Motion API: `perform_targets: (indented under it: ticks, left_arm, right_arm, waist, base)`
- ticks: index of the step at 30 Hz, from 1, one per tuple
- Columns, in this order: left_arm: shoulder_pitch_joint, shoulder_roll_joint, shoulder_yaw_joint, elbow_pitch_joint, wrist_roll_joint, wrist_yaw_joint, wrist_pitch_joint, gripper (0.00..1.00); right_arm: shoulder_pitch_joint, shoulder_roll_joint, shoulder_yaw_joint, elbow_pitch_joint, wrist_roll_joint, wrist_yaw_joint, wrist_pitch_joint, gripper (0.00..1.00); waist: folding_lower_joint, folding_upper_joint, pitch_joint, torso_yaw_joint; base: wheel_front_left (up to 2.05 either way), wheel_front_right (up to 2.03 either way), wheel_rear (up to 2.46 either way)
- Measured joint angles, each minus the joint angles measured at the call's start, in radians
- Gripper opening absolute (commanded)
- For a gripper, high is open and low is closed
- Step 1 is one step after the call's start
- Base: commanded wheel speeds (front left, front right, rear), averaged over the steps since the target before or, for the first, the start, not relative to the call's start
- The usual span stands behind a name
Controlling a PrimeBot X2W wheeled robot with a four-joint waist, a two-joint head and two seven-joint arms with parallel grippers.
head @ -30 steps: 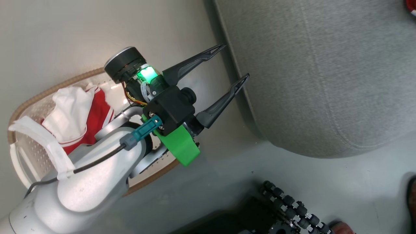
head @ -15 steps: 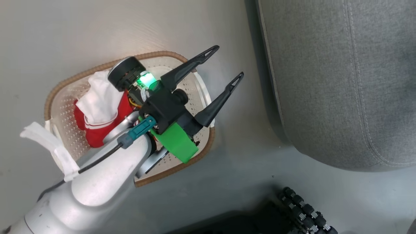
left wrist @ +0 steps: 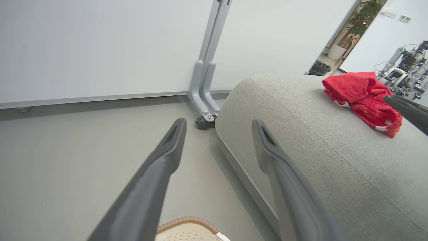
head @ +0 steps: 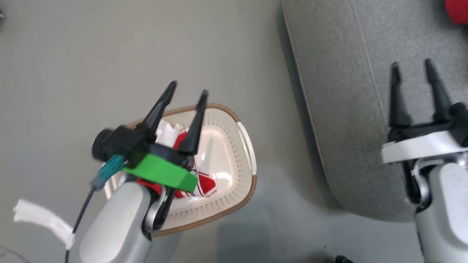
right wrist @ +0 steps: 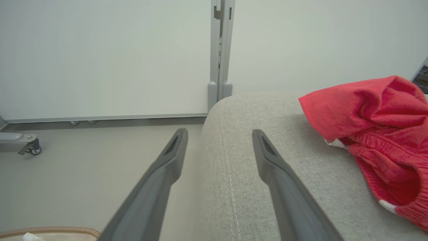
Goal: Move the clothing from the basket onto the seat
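seat (head: 347,109): big light-grey upholstered cushion with a rounded edge and a stitched seam along it. all places below are given from it.

laundry basket (head: 247,146): cream perforated plastic with a brown woven-look rim. it stands on the grey floor (head: 109,54) just left of the seat, with a strip of floor between them.

red and white clothing (head: 204,184): crumpled in the basket bottom, off the seat, partly hidden behind the left arm.

red garment (left wrist: 362,95): bunched, white trim showing, lying on top of the seat toward its far right.

left pincer (head: 187,89): off the seat to its left, above the basket. fingers spread wide, nothing between them.

right pincer (head: 411,64): over the seat, fingers spread, released and empty. the red garment lies near, apart from the fingers.

grey panel post (left wrist: 207,67) with a caster (left wrist: 203,123): on the floor beyond the seat's far corner.
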Motion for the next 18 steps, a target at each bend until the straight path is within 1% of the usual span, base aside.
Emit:
perform_targets:
  ticks: [3, 6, 11, 14, 18]
  left_arm:
    - [0.095, -0.04, 0.123, -0.015, 0.035, -0.012, 0.0, 1.0]
    - [0.187, -0.078, 0.225, -0.016, 0.091, -0.029, 0.0, 1.0]
    - [0.31, -0.125, 0.372, -0.049, 0.193, -0.045, 0.0, 1.0]
    - [0.38, -0.141, 0.427, -0.072, 0.237, -0.052, 0.0, 1.0]
    - [0.474, -0.153, 0.481, -0.112, 0.286, -0.048, 0.0, 1.0]
  right_arm:
    - [0.037, 0.02, 0.071, 0.003, 0.0, 0.0, 0.0, 1.0]
    - [0.081, 0.034, 0.132, 0.016, 0.0, 0.0, 0.0, 1.0]
    - [0.142, 0.052, 0.174, 0.016, -0.001, 0.0, 0.0, 1.0]
    - [0.174, 0.056, 0.191, 0.002, -0.003, 0.0, 0.0, 1.0]
    - [0.232, 0.058, 0.207, -0.007, -0.019, 0.0, 0.0, 1.0]
  waist:
    - [-0.0001, 0.0, -0.064, 0.022]
    - [-0.0001, 0.0, -0.128, 0.045]
    - [-0.0001, 0.0, -0.233, 0.087]
    - [-0.0001, 0.0, -0.288, 0.112]
    - [-0.0001, 0.0, -0.359, 0.14]
  base:
    - [0.0, 0.0, 0.0]
    - [0.0, 0.0, 0.0]
    - [0.0, 0.0, 0.0]
    - [0.0, 0.0, 0.0]
    - [0.0, 0.0, 0.0]
